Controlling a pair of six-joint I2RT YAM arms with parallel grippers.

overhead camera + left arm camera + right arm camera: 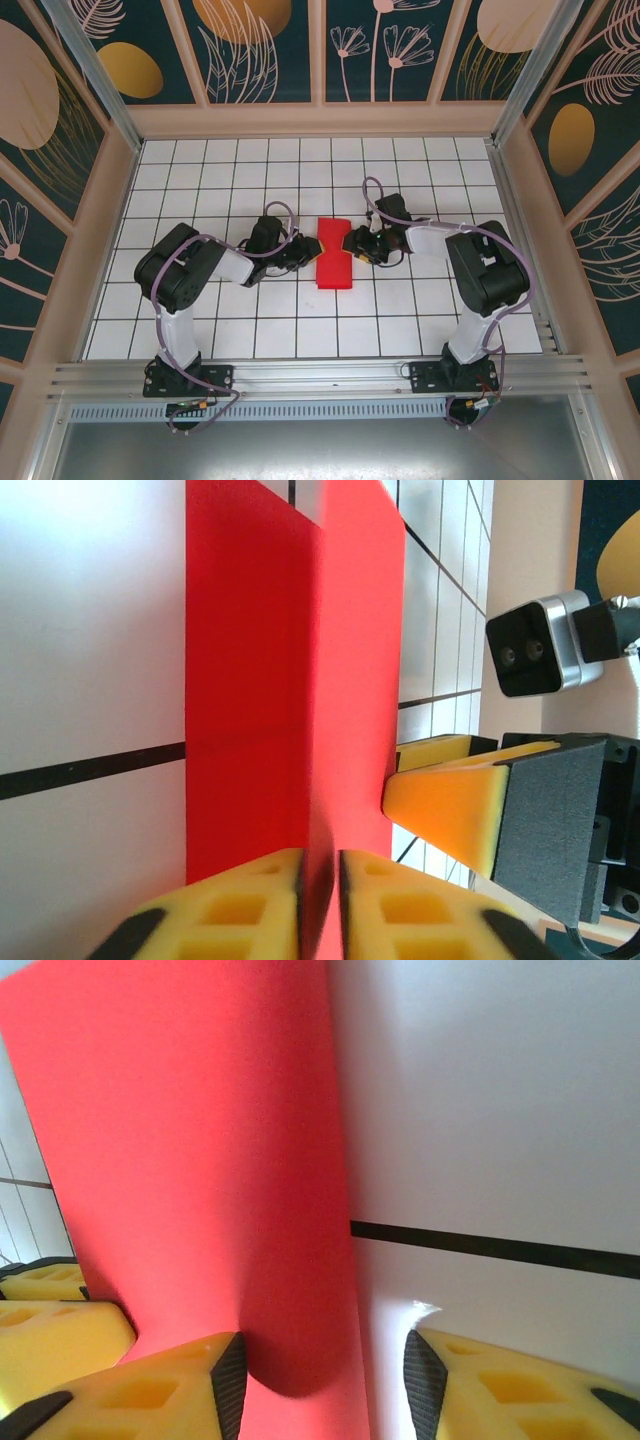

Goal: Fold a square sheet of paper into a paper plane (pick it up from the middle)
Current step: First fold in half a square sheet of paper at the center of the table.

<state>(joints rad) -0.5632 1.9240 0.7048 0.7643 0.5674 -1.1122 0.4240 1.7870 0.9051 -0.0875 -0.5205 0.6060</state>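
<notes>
The square sheet of paper (335, 270) lies at the centre of the white grid table (200, 180), between the two arms. From above it reads as a red rectangle, long axis running away from the arm bases, with its sides drawn in at mid-length. The left gripper (303, 250) meets the paper's left side at that mid-length; the right gripper (352, 245) meets the right side directly opposite. In the left wrist view, one part of the sheet (250, 680) lies flat on the table and another part rises from it along a crease. The raised ply passes between the yellow fingers (230, 905) of the left gripper (320, 860), which are slightly open around it. One yellow finger (450, 810) of the right arm touches the paper's far edge. In the right wrist view, the right gripper (325, 1360) is released: its fingers (520, 1390) stand well apart, straddling the edge of the sheet (200, 1160).
</notes>
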